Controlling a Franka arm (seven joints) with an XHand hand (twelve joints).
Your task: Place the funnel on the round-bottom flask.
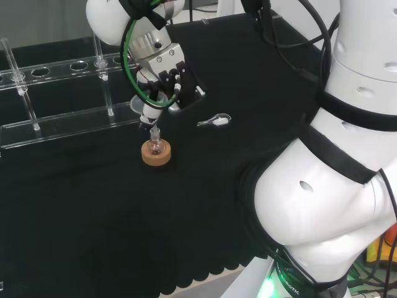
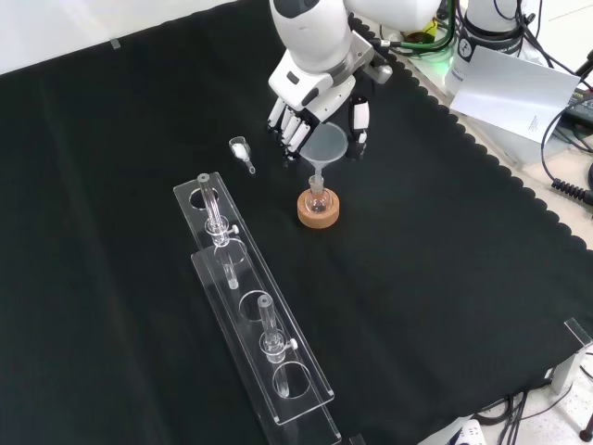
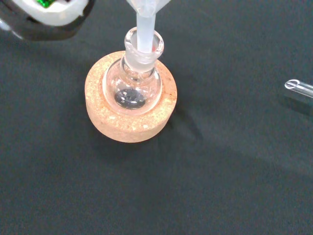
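Funnel [image 2: 326, 146]: stem inside the flask [image 3: 133, 85] neck, held upright for seating.
Fingers [image 2: 289, 125]: curled around the funnel's cone.
Cork ring [image 2: 319, 209]: keeps the 1 flask steady (round base).

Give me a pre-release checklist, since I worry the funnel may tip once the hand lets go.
1. Funnel stem inside the round-bottom flask neck: ok, the wrist view shows it entering the mouth.
2. Flask seated upright in the cork ring: ok.
3. Hand holding the funnel: ok, fingers curl around its cone.
4. Funnel fully seated on the neck: cannot tell.
5. Funnel standing straight: ok in the front view.
6. Small scoop and test tube rack apart from the flask: ok.
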